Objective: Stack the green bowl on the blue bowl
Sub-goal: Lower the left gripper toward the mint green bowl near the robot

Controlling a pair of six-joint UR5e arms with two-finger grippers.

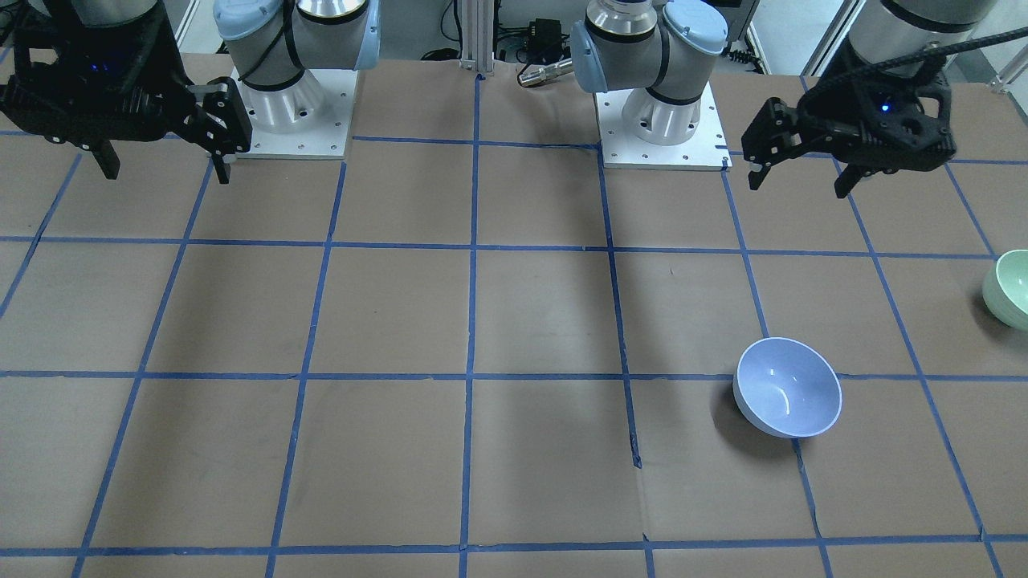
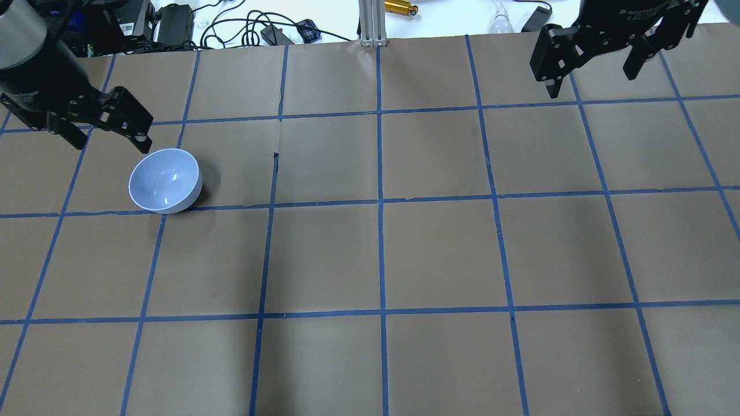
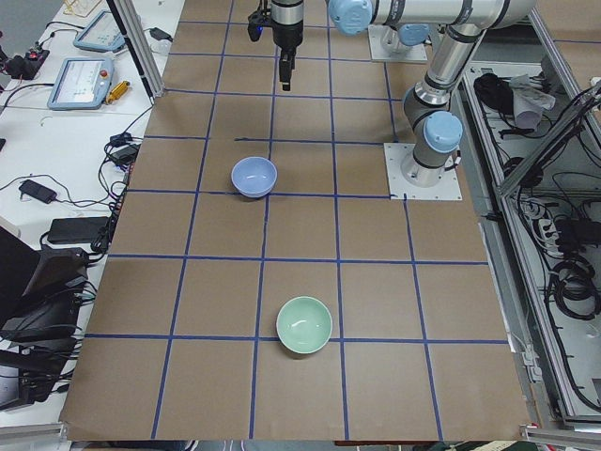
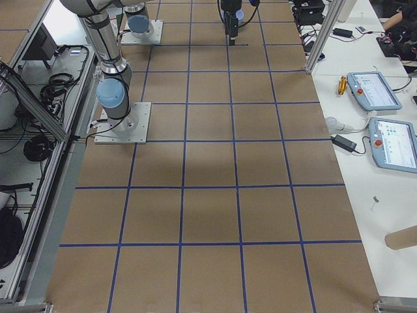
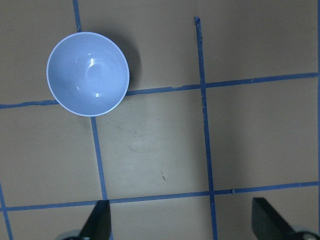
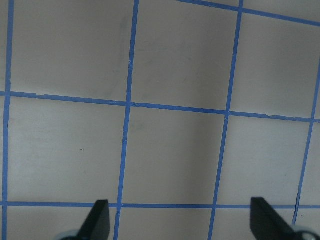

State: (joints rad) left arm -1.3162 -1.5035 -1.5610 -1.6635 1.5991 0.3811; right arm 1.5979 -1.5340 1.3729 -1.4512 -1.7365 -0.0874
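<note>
The blue bowl [image 1: 787, 388] stands upright on the brown paper, also in the overhead view [image 2: 165, 181] and the left wrist view [image 5: 88, 73]. The green bowl [image 1: 1012, 289] stands apart from it at the table's end on my left, cut by the frame edge; the exterior left view shows it whole [image 3: 303, 324]. It is outside the overhead view. My left gripper [image 2: 110, 141] hangs open and empty above the table on my side of the blue bowl, and shows in the front view [image 1: 795, 172]. My right gripper [image 2: 589, 78] is open and empty, far from both bowls.
The table [image 2: 439, 254] is covered with brown paper marked by a blue tape grid. The arm bases [image 1: 289, 112] stand at the robot's edge. Cables and small devices [image 2: 231, 29] lie beyond the far edge.
</note>
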